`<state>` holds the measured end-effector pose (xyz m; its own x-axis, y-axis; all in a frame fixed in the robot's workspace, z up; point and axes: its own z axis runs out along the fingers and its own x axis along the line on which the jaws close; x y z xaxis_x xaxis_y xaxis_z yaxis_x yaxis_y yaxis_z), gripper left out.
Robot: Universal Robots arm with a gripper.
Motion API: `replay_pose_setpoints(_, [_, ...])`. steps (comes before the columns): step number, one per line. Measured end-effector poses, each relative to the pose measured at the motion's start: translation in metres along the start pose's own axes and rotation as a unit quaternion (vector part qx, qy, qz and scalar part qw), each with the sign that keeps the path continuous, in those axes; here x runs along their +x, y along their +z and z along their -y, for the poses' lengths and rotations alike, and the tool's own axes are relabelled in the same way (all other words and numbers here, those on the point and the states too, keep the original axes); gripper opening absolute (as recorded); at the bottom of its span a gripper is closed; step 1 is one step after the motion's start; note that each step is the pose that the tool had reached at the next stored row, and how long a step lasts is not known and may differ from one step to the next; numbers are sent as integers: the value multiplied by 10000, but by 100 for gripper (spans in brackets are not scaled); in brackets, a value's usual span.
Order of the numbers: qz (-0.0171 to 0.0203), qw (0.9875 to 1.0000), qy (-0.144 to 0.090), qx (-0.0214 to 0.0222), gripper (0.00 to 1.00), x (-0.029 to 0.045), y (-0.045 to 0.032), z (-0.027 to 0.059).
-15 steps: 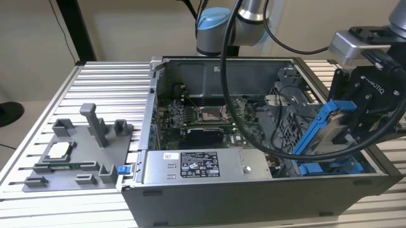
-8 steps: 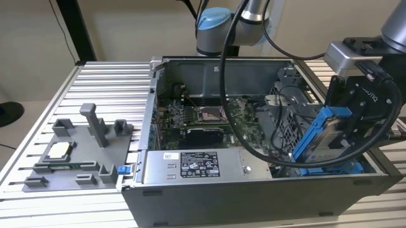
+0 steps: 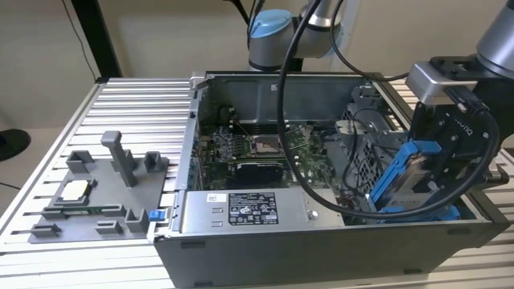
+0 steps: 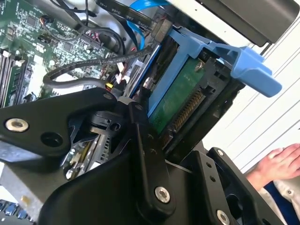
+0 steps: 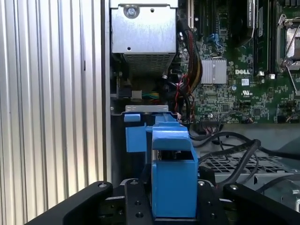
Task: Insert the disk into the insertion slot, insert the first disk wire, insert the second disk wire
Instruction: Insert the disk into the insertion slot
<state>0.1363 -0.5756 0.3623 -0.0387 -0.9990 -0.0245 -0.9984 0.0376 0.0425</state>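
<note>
My gripper (image 3: 430, 171) is shut on the disk (image 3: 405, 174), a silver drive in a bright blue carrier. It holds the disk tilted on edge over the front corner of the open computer case, on the exterior view's right. The disk's lower end reaches down to the blue-railed insertion slot (image 3: 422, 212). In the second wrist view the disk's green underside (image 4: 180, 101) and connector sit between my black fingers (image 4: 147, 154). A black flat disk wire with a black plug (image 4: 158, 28) hangs beside the carrier. In the first wrist view the blue carrier (image 5: 173, 183) stands above the slot's blue tab (image 5: 136, 138).
A grey labelled power-supply box (image 3: 249, 211) lies along the case front, with the motherboard (image 3: 257, 150) behind it. A perforated cage (image 3: 365, 159) and black cables (image 3: 301, 138) crowd the slot. A grey fixture (image 3: 96, 192) sits on the table on the exterior view's left. A person's hand (image 4: 276, 164) rests nearby.
</note>
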Motion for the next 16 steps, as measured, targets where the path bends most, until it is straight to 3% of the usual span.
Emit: replay_pose_setpoints(16, [-1, 10000, 0, -5, 0, 0, 14, 1])
